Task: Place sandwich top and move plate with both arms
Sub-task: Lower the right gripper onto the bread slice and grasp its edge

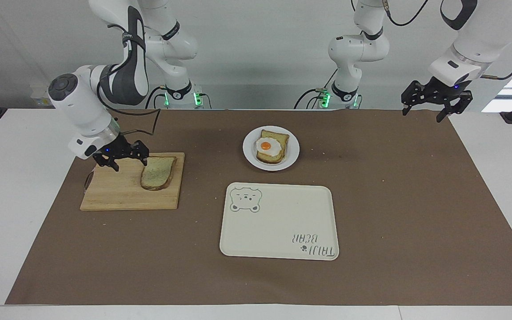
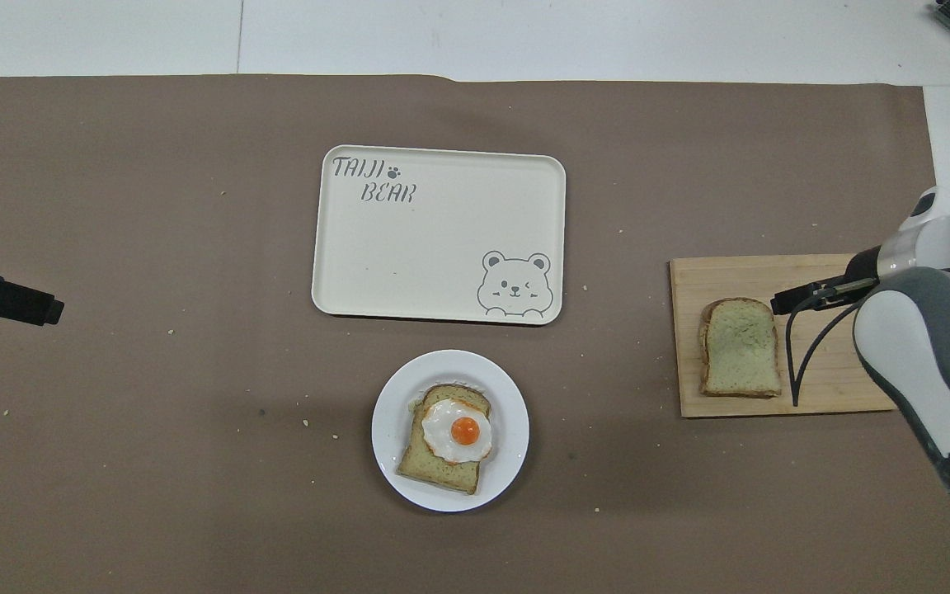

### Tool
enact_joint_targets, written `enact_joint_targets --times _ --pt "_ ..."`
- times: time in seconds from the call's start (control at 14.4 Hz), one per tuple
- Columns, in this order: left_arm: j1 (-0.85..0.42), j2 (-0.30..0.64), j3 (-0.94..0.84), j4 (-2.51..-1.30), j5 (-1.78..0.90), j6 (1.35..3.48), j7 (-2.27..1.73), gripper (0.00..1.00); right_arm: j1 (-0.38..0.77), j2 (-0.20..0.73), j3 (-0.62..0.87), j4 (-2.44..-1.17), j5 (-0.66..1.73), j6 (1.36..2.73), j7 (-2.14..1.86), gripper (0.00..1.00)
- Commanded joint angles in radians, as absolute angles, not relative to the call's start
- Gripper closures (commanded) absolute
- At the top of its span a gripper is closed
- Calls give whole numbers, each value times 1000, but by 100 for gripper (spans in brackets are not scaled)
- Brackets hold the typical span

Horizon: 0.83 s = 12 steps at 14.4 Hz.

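The sandwich top (image 1: 158,172) lies flat on the wooden cutting board (image 1: 118,191), at the board's end toward the plate (image 1: 249,155), pale speckled face up. Its long axis runs from the robots' side of the board toward the side away from them; the rounded crown points away from the robots and the square end toward them, with a slight tilt in the facing view.

The right gripper (image 1: 125,161) is over the same board, by the slice's long side near the rounded crown. Its fingers are spread, and nothing is between them. This placement reads as an approach to take the slice by its edge, since a flat slice offers only its crust to pinch. Whether a tip already touches the bread cannot be told.

The plate sits nearer the robots than the cream tray (image 1: 282,249), well apart from the board, and carries the bread slice with a fried egg (image 1: 271,146), which the top is probably meant to cover.

The left gripper (image 1: 436,103) waits in the air over the middle of the mat's edge at the left arm's end, well apart from the plate, fingers spread and empty, probably held back for the two-arm plate move.
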<state>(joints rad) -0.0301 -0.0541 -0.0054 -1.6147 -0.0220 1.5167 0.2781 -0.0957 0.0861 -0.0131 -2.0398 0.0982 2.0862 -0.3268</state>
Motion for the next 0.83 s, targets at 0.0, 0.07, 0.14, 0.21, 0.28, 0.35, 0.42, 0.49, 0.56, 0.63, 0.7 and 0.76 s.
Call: enact_joint_targets --times 0.0,0.07,0.14,0.21,0.28,0.35,0.42,0.49,0.56,0.63,0.7,0.76 --pt "-21 -69 -11 -1624 -12 1526 288 0 -94 87 -6 -2120 129 2183 -356 0" --pt "-21 -69 -11 -1624 -12 1526 288 0 -94 97 -8 -2121 130 2184 -354 0" --pt "-21 -69 -11 -1624 -12 1526 288 0 -101 97 -6 -2126 133 2184 -353 0" --pt "-21 -69 -11 -1624 -12 1526 288 0 -101 100 -8 -2135 152 2184 -351 0" --pt "-21 -69 -11 -1624 -12 1526 288 0 -104 103 -8 -2152 185 2190 -353 0" --pt "-21 -68 -11 -1624 -12 1526 288 0 -104 107 -8 -2164 213 2204 -353 0" --pt "-21 -67 -11 -1624 -12 1526 288 0 -103 109 -8 -2177 218 2220 -350 0" --pt "-21 -67 -11 -1624 -12 1526 288 0 -103 110 -8 -2183 218 2227 -350 0" --pt "-21 -69 -11 -1624 -12 1526 288 0 -104 113 -8 -2189 218 2232 -354 0" --pt "-21 -69 -11 -1624 -12 1526 288 0 -107 112 -8 -2198 218 2233 -359 0" --pt "-21 -68 -11 -1624 -12 1526 288 0 -107 110 -8 -2198 218 2233 -359 0" --pt "-21 -69 -11 -1624 -12 1526 288 0 -107 112 -8 -2200 218 2235 -360 0"
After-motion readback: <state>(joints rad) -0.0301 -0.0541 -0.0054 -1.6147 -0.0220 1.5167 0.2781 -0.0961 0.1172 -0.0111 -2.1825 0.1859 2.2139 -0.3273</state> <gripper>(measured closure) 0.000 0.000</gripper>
